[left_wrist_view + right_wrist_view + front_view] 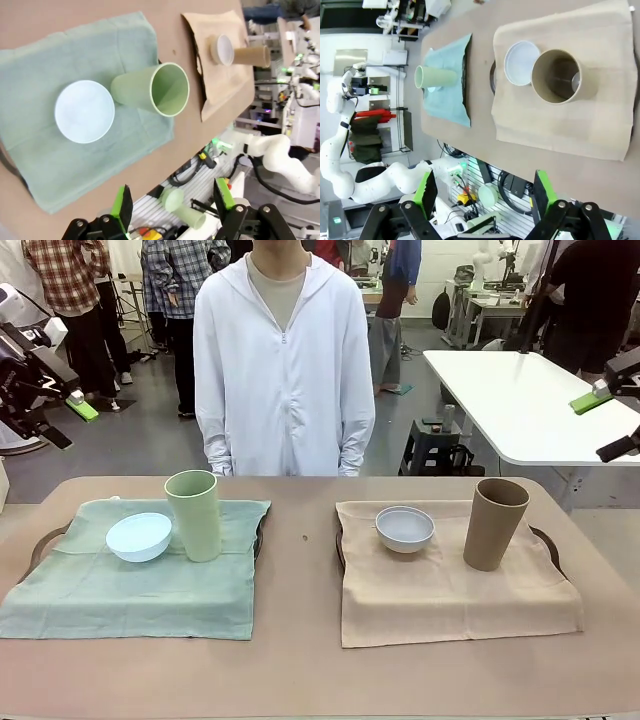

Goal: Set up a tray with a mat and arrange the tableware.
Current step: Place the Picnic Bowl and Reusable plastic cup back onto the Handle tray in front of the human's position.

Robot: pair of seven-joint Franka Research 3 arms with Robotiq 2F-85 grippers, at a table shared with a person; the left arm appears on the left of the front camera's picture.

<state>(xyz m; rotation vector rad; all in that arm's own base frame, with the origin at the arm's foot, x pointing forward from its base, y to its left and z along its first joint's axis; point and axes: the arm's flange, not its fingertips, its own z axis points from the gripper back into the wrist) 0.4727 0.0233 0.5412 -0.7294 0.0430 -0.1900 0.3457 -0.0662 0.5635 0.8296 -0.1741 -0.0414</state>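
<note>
**Both Trays Laid, Both Tools Raised and Empty**

The setup is judged to be complete or almost complete. Two trays are seen on the table [300, 660], each covered by a mat, and each mat carries one bowl and one tumbler. Nothing is seen lying loose on the bare table, so little or no work appears to be left.

The person's white jacket [283, 370], at the far edge of the table, is taken as landmark. To the robot's left of it the green mat [130, 590] is spread over a dark tray [45, 540], of which just the rim and handle show. On this mat the light blue bowl [139, 536] is placed, and the pale green tumbler [194, 515] stands upright just beside it; whether they touch cannot be told. To the robot's right of the jacket the tan mat [455, 585] covers the second tray [545, 538]. The white bowl [405, 528] rests there, with the tan-brown tumbler [494, 523] upright near it, clearly apart.

All four pieces look matte and plain, without handles. The tumblers are tall and widen toward the mouth, and both are seen to be empty.

The left tool [172, 202] is held open high above the table, with nothing between its green pads. The right tool [482, 192] is also open and empty.
</note>
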